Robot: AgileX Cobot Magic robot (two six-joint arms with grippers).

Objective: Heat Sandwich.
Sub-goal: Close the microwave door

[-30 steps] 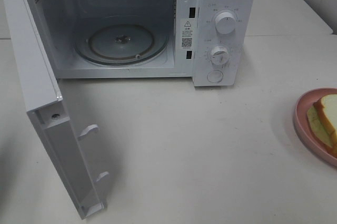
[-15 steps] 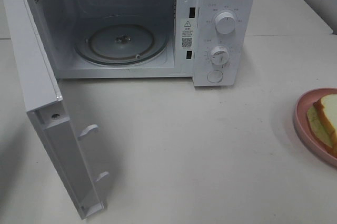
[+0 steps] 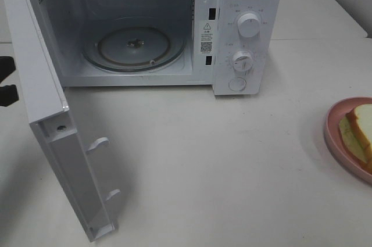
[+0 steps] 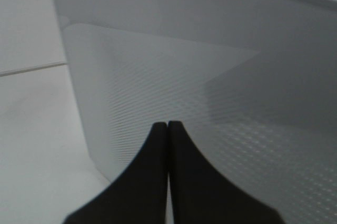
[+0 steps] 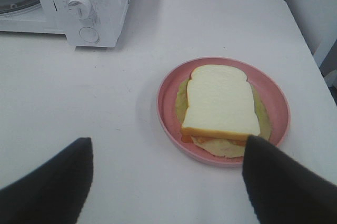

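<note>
Left end effector (image 3: 7,78) newly in view; sandwich (image 5: 221,103) far opposite.

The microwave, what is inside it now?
Inside the microwave only the round glass turntable is visible. The sandwich lies outside, on the pink plate. The cavity's ceiling is hidden.
</note>
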